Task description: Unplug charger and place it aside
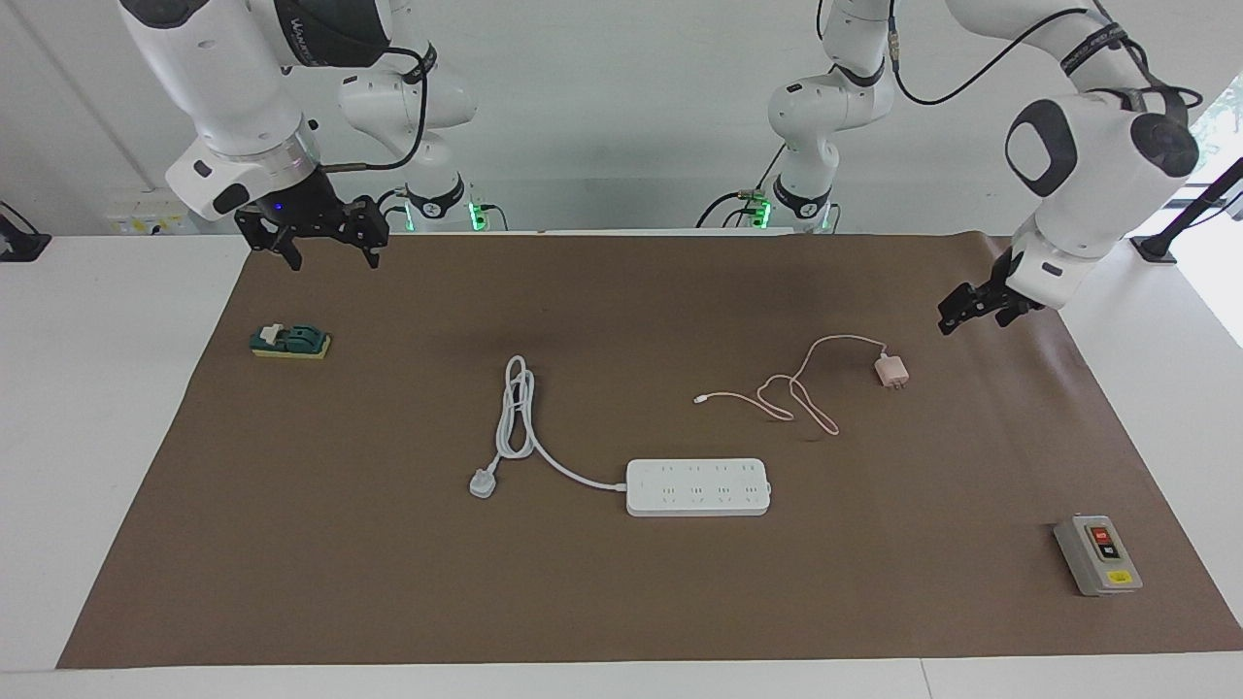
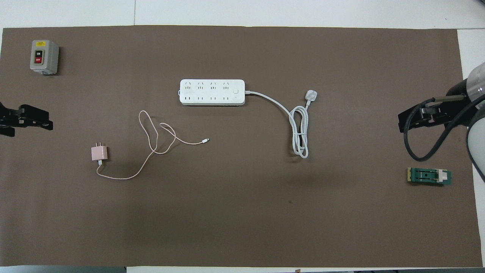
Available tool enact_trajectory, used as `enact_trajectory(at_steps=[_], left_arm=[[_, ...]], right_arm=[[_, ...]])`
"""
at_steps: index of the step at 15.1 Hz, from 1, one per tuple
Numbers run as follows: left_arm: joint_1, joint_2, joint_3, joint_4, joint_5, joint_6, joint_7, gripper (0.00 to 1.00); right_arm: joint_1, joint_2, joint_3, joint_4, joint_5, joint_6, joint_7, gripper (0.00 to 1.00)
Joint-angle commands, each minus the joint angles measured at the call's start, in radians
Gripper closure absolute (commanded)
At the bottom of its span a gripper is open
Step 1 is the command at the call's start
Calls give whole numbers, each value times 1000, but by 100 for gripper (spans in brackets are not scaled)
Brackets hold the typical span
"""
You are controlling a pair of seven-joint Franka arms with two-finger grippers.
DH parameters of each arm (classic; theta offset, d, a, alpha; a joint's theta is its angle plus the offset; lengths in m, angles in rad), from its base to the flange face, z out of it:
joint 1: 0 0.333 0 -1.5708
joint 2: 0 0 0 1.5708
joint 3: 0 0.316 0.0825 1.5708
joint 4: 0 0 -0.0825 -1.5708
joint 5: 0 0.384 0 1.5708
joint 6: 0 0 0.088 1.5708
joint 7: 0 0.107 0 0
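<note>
lying flat on a brown mat (image 1: 621,602) that covers most of a white table (image 1: 107,408), the pale pink charger (image 1: 891,371) sits unplugged toward the left arm's end, its prongs clear of every socket and its thin pink cable (image 1: 791,388) looping away across the mat to a tiny white connector (image 1: 698,399). the white power strip (image 1: 697,486) lies farther from the robots than the charger and well apart from it, its thick white cord (image 1: 515,417) coiled toward the right arm's end with the plug (image 1: 483,482) resting on the mat.

the left gripper (image 1: 979,307) hangs in the air over the mat's edge at its own end of the table, fingers spread and holding nothing, well apart from the charger. the right gripper (image 1: 325,243) hovers over the mat near the middle of its own end, fingers likewise spread and empty (that arm waits).

a grey box with red and black buttons (image 1: 1097,554) stands at the mat's corner farthest from the robots on the left arm's end. a small green and yellow block (image 1: 290,341) rests near the right arm's end. a plain white wall (image 1: 621,116) backs the arms, with green lights glowing at their bases, and daylight enters from a window (image 1: 1199,136) at the left arm's end.
</note>
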State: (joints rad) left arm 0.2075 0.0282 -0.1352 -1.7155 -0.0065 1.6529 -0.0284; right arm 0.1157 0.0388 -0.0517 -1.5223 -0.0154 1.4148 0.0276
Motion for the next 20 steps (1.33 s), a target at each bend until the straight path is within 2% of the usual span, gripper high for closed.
enact_trajectory(at_steps=[1, 7, 11, 14, 17, 20], left_arm=[[4, -7, -4, 83, 0, -59, -79, 0], [-10, -7, -11, 203, -1, -143, -139, 0], [-62, -25, -1, 183, 5, -147, -125, 0], [-112, -76, 11, 108, 37, -131, -67, 0], [-210, -96, 81, 79, 39, -133, -56, 0], [-233, -93, 80, 73, 33, -137, -56, 0]], right_arm=[[-22, -28, 16, -19, 17, -19, -26, 0], [-22, -42, 16, -41, 14, -22, -9, 0], [-22, -33, -23, -36, 5, 31, -14, 0], [-19, -30, -34, -35, 2, 75, -21, 0], [-21, -30, -34, -36, 2, 69, -34, 0], [-24, -30, -36, -39, 6, 67, -18, 0]])
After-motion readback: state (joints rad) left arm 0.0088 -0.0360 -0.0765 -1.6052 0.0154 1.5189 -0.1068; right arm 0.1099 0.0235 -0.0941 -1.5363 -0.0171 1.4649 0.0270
